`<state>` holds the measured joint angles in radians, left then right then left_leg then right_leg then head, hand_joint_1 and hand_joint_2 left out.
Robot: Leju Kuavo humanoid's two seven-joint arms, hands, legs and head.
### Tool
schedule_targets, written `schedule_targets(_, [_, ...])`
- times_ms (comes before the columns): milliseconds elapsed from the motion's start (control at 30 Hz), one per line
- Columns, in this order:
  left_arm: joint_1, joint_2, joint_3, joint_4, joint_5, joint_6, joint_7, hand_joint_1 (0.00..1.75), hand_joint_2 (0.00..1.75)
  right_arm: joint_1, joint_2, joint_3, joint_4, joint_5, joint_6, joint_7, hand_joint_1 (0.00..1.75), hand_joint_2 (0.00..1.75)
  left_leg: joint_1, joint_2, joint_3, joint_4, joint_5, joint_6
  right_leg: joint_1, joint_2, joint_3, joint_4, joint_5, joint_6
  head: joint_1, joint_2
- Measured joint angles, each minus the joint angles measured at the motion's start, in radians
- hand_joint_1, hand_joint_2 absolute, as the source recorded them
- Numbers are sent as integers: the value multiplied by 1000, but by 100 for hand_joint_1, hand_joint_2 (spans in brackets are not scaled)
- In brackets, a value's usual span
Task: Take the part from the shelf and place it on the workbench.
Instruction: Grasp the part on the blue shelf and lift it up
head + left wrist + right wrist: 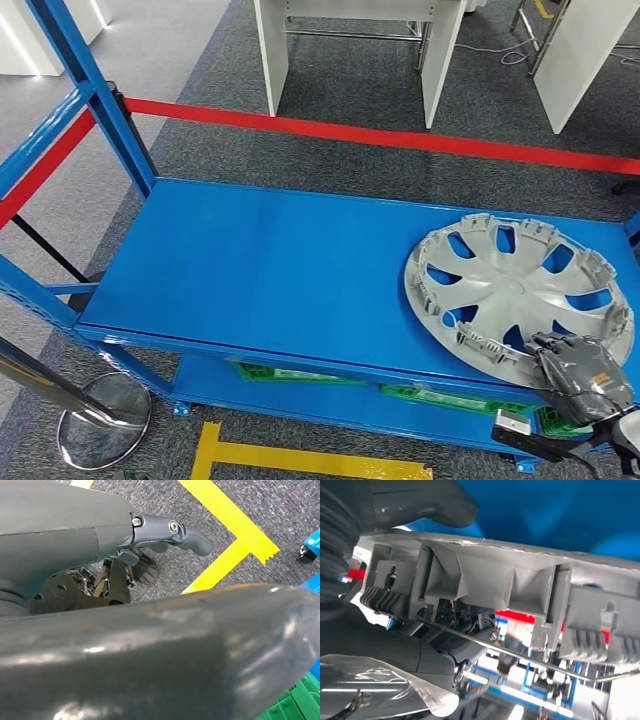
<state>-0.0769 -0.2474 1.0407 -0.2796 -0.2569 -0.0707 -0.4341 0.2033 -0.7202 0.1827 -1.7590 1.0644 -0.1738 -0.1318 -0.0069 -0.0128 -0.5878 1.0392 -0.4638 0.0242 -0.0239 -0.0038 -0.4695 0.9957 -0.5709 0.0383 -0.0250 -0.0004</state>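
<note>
The part is a grey wheel cover [498, 285] lying inner side up at the right end of the blue shelf [264, 260]. My right hand [581, 375] is at the cover's near rim, by the shelf's front edge. In the right wrist view the thumb [425, 505] lies on one side of the ribbed rim [490, 580] and dark fingers [463, 630] on the other, so the hand grips it. My left hand [68, 535] hangs over grey carpet with a finger [188, 535] stretched out and nothing in it.
A red barrier tape [377, 135] runs behind the shelf, with white table legs [434, 60] beyond. The shelf's blue upright [106, 100] rises at the left. A chrome stanchion base [102, 420] and yellow floor tape [302, 462] lie in front. Green crates [445, 400] sit on the lower level.
</note>
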Motion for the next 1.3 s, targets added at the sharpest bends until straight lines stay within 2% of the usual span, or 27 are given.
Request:
schedule_targets(533, [-1,-5,0,0,-17,12,0,0,0,30,5,-1,-78,269,-245,72,175,175,0,0,0,0,0,0,0,0,0,0,0,0,0,0])
schedule_targets(700, [-3,-6,-1,2,-28,19,1,0,0,45,37,-1,-98,386,-379,96,175,175,0,0,0,0,0,0,0,0,0,0,0,0,0,0])
schedule_targets(900, [-3,-6,-2,6,-33,29,3,0,0,54,79,-1,-115,482,-473,127,175,175,0,0,0,0,0,0,0,0,0,0,0,0,0,0])
schedule_targets(1100, [-2,-5,-2,7,-43,35,3,0,0,62,137,-40,-146,502,-507,40,175,175,0,0,0,0,0,0,0,0,0,0,0,0,0,0])
schedule_targets(1300, [2,-3,-2,7,-53,43,4,0,0,62,247,-125,-210,504,-507,-117,175,175,0,0,0,0,0,0,0,0,0,0,-1,0,0,0])
